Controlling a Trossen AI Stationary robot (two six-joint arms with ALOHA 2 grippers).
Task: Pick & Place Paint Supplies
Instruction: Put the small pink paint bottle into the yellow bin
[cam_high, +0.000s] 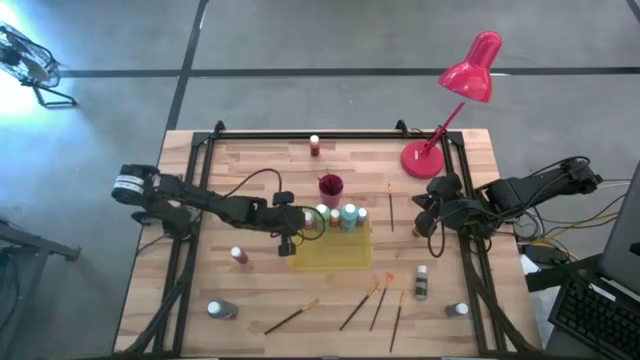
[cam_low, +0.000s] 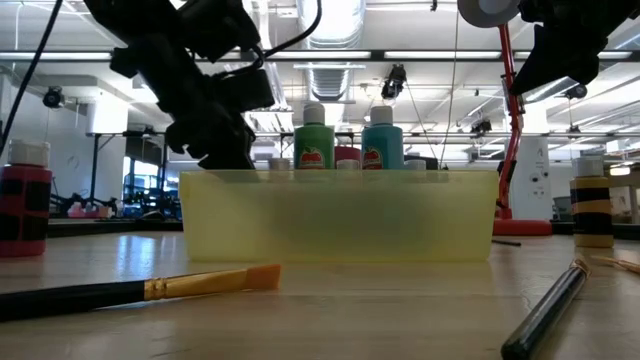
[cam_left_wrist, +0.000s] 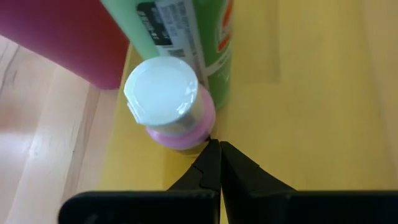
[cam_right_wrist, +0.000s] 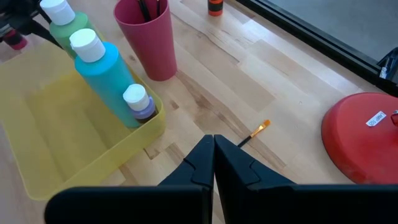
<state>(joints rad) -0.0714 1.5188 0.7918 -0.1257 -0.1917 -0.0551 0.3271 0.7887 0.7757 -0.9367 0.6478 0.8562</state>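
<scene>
The yellow tray (cam_high: 330, 256) hides the bottles' lower halves from table level. Left gripper (cam_left_wrist: 219, 163) hangs over its corner, fingers pressed together, empty; just ahead stand a green bottle (cam_left_wrist: 186, 37) and small pink bottle (cam_left_wrist: 171, 102). Right gripper (cam_right_wrist: 213, 155), closed, waits aside.

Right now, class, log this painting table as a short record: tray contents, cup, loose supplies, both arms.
tray: yellow tray holds green bottle, light blue bottle, small pink bottle and a small purple one, all along one edge
cup: magenta cup stands beside the tray, brushes inside
loose brushes: several near the table's front edge, e.g.
loose bottles: scattered on the wood, e.g.
left gripper: jaws shut, over the tray by the pink bottle
right gripper: jaws shut, empty, above bare wood near the red lamp base
</scene>
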